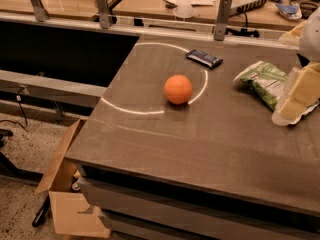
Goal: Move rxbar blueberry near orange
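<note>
Step in hand: reach for the flat, dark navy foil-wrapped rxbar blueberry. It lies near the far edge of the matte grey tabletop, apart from the smooth round orange. The pale cream gripper hangs at right by the crinkly green chip bag, fully open. Best approach, I judge: pinch the thin bar across its short width, low to the surface.

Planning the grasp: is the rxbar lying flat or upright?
Flat: rxbar blueberry lies broadside on the table; hand at picture's right edge.
</note>
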You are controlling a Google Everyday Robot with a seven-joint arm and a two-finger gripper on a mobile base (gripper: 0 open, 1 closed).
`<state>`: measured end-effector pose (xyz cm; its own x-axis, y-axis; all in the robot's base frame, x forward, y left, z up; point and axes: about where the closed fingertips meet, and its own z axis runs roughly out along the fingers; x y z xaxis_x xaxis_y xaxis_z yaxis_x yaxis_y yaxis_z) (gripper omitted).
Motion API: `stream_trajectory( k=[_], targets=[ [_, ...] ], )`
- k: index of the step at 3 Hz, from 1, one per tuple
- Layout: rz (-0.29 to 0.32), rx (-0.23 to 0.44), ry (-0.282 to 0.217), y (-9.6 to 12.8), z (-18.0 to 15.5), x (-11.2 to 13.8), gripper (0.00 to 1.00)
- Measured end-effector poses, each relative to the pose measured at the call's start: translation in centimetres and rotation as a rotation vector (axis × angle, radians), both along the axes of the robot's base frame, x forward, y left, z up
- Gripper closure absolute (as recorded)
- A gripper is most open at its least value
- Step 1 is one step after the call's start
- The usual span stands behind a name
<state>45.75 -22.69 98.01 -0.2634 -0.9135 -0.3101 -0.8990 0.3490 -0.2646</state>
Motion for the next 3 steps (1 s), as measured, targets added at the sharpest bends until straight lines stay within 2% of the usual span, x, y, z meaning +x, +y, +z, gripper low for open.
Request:
stream_trajectory(
  k=[1, 2, 3],
  targets=[
    [-0.118, 0.158, -0.104, -2.3, 0.9, 5.1, 0.00],
    [-0.187, 0.280, -0.188, -4.1, 1.8, 10.6, 0.00],
    [-0.218, 0.342, -0.186, -3.7, 0.6, 15.3, 0.00]
  ],
)
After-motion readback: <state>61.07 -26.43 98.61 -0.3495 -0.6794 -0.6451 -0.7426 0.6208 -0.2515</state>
